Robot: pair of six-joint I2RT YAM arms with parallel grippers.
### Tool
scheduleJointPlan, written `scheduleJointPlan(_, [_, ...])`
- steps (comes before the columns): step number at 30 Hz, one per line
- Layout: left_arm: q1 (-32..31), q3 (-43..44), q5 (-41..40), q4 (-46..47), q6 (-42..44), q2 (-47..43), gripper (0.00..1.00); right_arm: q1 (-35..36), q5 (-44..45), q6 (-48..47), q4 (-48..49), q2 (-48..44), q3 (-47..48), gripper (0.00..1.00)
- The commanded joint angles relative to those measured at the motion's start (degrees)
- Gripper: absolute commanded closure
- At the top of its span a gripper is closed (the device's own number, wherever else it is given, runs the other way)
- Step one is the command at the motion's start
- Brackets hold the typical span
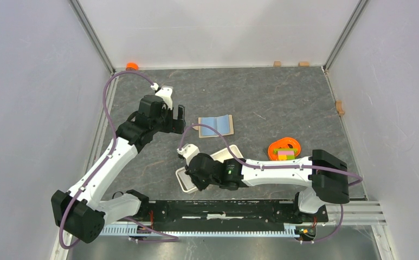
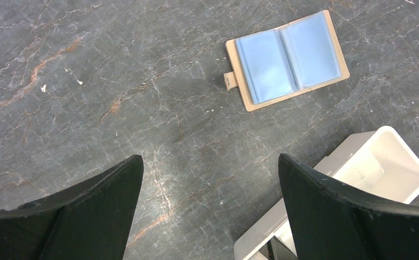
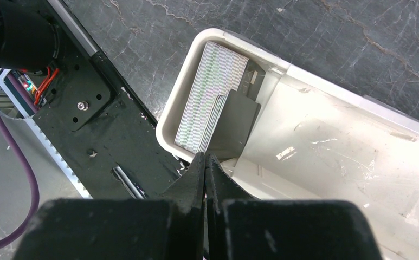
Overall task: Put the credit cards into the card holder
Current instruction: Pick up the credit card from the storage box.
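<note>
R gripper [image 3: 206, 160] shut and empty, L gripper [image 2: 210, 162] spread

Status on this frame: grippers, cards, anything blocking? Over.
Left gripper open, empty, over the table. Right gripper shut and empty above dark card, which stands against the card stack in the white tray. Blue sleeve booklet lies open beyond the tray, nothing on it.

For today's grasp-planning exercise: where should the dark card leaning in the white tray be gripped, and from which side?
Probably its upper free edge, coming from above and pinching across its two flat faces. The dark card stands tilted against the stack of cards, and the tray walls close in beside it, so a sideways approach looks blocked.
</note>
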Motion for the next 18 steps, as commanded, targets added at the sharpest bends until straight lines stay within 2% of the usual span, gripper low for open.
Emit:
scheduleJointPlan(1, [0.30, -0.28, 0.36, 1.65, 1.59, -1.52, 0.00, 0.32, 2.63, 1.27, -0.78, 0.66, 2.82, 0.99])
scheduleJointPlan(18, [0.28, -0.35, 0.38, 1.69, 1.59, -1.49, 0.00, 0.31, 6.80, 2.14, -3.73, 2.70, 3.50, 0.99])
